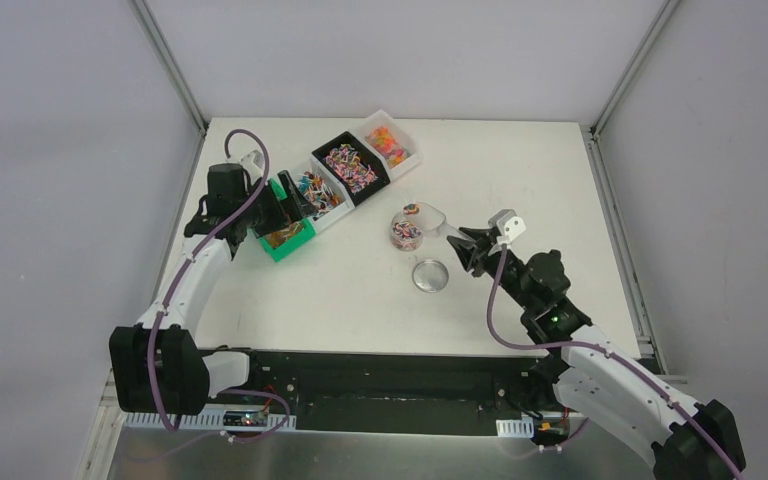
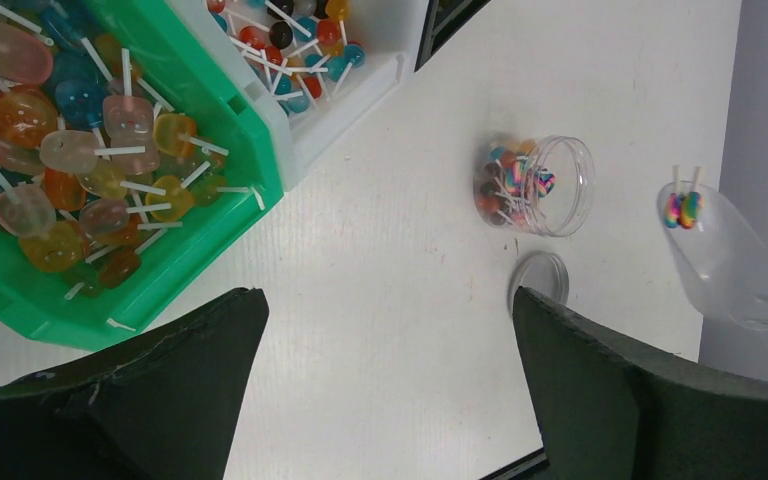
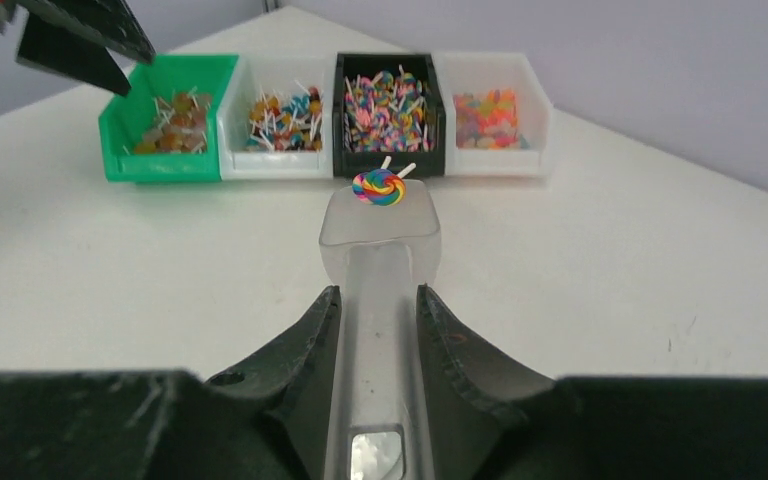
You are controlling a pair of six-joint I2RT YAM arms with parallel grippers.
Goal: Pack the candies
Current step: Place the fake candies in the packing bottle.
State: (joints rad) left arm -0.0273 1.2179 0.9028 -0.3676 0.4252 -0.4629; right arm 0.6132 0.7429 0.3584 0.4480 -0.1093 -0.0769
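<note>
Now my right claw [image 3: 380, 300] is clamped on the handle of a clear scoop [image 3: 380, 240]. Its tip carries two rainbow-swirl candies [image 3: 380, 186] and hovers near the jar [image 1: 406, 230]. More candies lie inside the jar. My left claw [image 2: 390, 305] gapes wide, well apart from the jar, by the green bin [image 2: 250, 140].

Four bins [image 3: 275, 166], jar [image 2: 572, 200], lid [image 1: 428, 276], seemingly plastic scoop [image 3: 380, 255]
</note>
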